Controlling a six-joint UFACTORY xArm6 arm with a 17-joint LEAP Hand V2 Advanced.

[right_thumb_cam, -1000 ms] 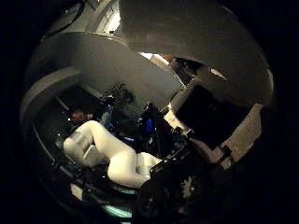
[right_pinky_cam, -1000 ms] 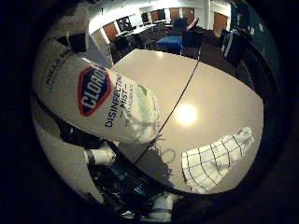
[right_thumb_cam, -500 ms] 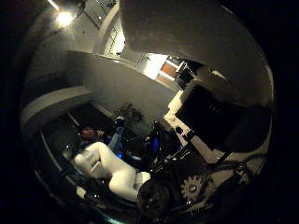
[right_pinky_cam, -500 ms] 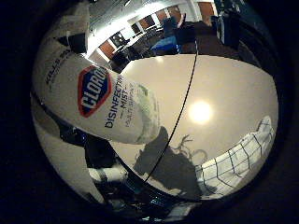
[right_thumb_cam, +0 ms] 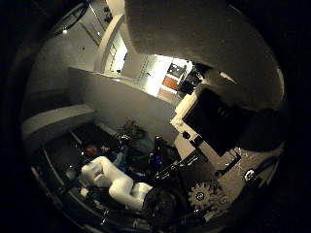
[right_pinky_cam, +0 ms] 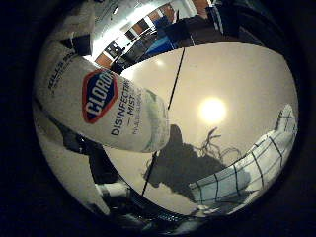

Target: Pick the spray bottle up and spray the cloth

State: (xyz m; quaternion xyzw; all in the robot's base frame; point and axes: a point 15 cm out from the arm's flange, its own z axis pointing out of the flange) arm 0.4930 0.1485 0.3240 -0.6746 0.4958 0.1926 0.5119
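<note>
The white spray bottle [right_pinky_cam: 104, 99], with a red and blue label, lies close against the palm and fills much of the right little finger side palm view. Its pale body [right_thumb_cam: 194, 39] also shows in the right thumb side palm view. My right hand [right_thumb_cam: 219, 112] has its black and white fingers curled against the bottle and holds it above the table. The cloth [right_pinky_cam: 252, 168], white with dark checks, lies flat on the white table [right_pinky_cam: 232, 89]. The shadow of hand and bottle [right_pinky_cam: 188, 158] falls on the table beside the cloth.
A dark seam [right_pinky_cam: 166, 114] runs across the table top. Chairs and other tables [right_pinky_cam: 188, 25] stand at the far side of the room. The white arm [right_thumb_cam: 112, 180] shows in the right thumb side palm view.
The whole picture has shifted, so the hand has moved and tilted over the table. The bottle stays in the same place against the palm. The cloth and the shadow now look larger.
</note>
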